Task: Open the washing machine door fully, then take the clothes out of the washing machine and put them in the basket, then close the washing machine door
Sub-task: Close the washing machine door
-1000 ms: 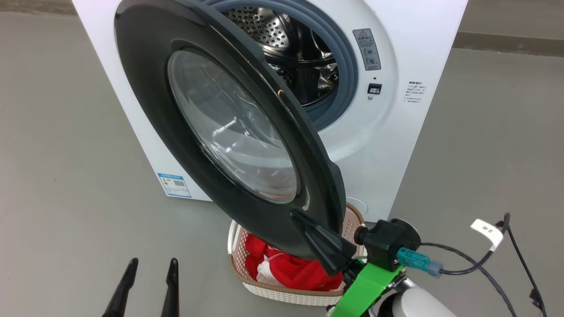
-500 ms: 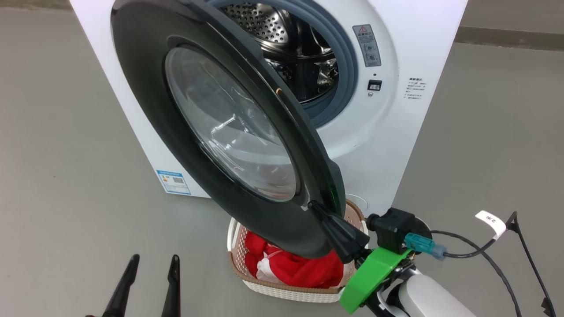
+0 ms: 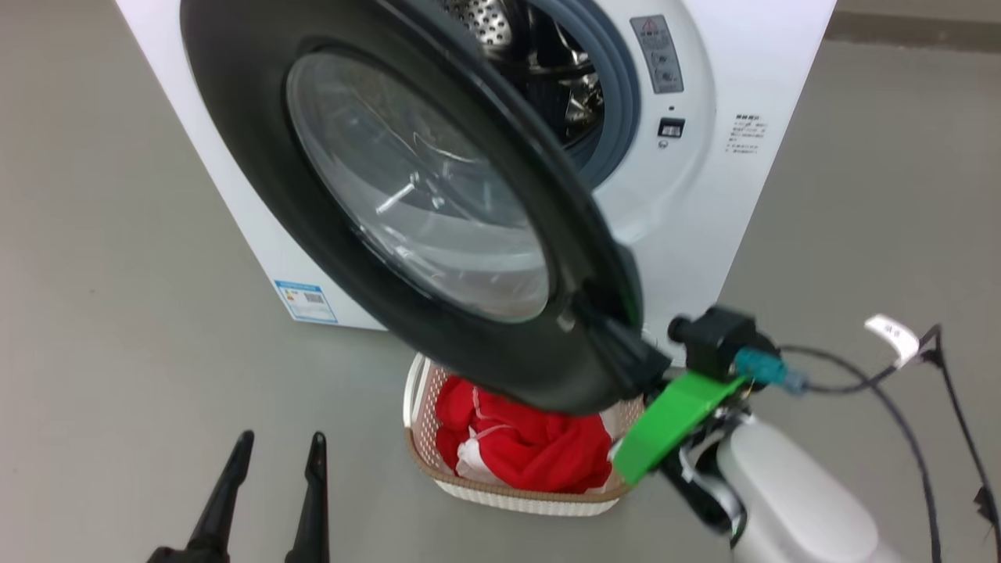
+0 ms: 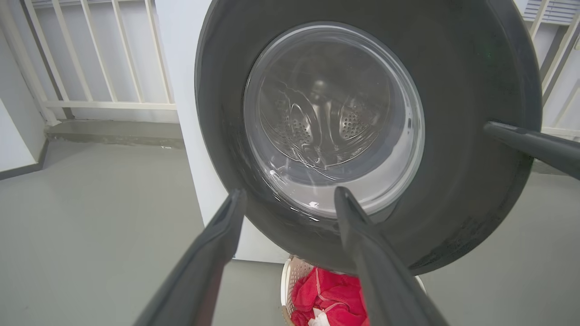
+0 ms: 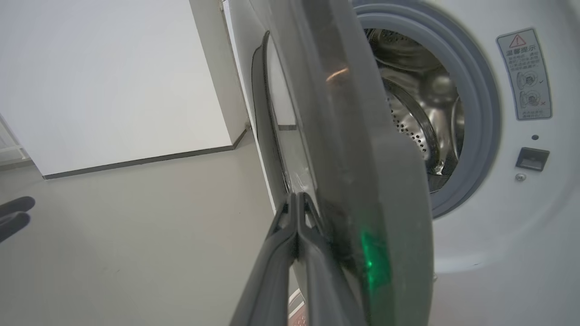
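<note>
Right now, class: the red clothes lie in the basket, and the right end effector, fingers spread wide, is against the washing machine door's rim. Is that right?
One error: the right end effector has its fingers pressed shut, not spread wide; the right wrist view shows it. It is against the rim of the washing machine door, and the clothes lie in the basket.
</note>
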`<state>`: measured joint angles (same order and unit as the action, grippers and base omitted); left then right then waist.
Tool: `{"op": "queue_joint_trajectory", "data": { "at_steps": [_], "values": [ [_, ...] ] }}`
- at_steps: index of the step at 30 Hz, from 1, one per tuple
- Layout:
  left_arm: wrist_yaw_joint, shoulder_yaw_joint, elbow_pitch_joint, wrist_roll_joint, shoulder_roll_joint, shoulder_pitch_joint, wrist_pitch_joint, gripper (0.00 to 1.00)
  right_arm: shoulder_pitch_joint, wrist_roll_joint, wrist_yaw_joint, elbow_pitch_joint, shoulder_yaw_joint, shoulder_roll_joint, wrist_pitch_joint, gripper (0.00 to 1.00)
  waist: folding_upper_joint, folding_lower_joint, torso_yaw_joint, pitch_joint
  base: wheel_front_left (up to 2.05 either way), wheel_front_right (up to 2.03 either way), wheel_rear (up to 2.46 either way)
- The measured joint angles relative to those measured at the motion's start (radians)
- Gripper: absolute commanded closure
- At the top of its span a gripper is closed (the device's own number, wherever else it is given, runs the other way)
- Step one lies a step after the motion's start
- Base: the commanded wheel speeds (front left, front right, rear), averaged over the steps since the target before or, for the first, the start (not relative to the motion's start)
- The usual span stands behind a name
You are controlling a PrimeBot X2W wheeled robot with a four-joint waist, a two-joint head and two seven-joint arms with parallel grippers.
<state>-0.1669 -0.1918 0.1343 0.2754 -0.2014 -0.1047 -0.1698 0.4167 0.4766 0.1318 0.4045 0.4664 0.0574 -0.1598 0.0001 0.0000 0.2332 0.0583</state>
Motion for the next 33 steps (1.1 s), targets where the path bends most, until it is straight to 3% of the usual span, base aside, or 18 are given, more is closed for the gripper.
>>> {"op": "queue_joint_trajectory", "data": {
  "at_steps": [24,33],
  "values": [
    [0.0,-0.045,-0.033,-0.011,0.063,0.135,-0.07,0.0,0.464,0.008,0.0,0.347,-0.123,0.071,-0.066,1.0,0.0,0.0,0.031,0.181,0.0,0.0,0.0],
    [0.001,-0.056,-0.054,-0.014,0.08,0.167,-0.079,0.0,0.563,0.007,0.0,0.458,-0.157,0.097,-0.089,1.0,0.0,0.0,0.051,0.213,0.0,0.0,0.0]
  ]
}}
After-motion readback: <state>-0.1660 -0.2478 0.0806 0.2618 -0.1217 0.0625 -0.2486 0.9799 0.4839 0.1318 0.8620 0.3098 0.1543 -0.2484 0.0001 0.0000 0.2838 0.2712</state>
